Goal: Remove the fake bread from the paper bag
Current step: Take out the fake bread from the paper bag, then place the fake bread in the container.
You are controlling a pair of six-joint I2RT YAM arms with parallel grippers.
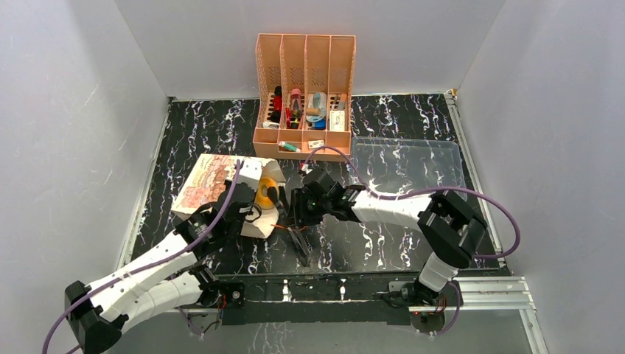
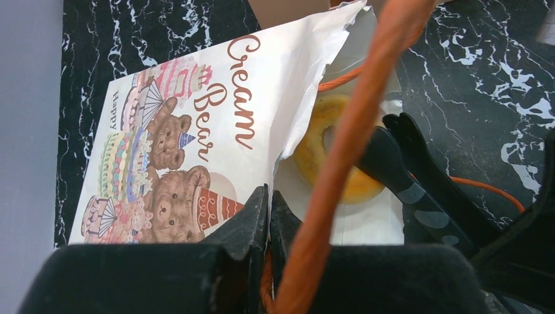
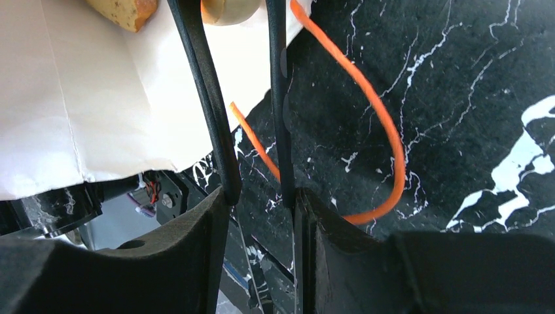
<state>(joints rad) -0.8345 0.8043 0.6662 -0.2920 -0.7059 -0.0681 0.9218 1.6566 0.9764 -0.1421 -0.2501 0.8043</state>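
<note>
Top external view gives the whole scene: the paper bag lies flat on the left half of the bench, printed face up and mouth turned right. One piece of the fake bread, a golden ring, sits just inside that mouth.

Left wrist view adds the print, bears and the words "Cream Bear". It also shows the left gripper closed, with the orange cord handle running between its fingers.

Right wrist view alone shows a brown speckled bread piece on the pale paper. The right gripper is clamped on black tongs, whose arms run up beside the bread.

The bench is black with white veins, and grey walls surround it. At the back stand a peach rack and a clear tray.
</note>
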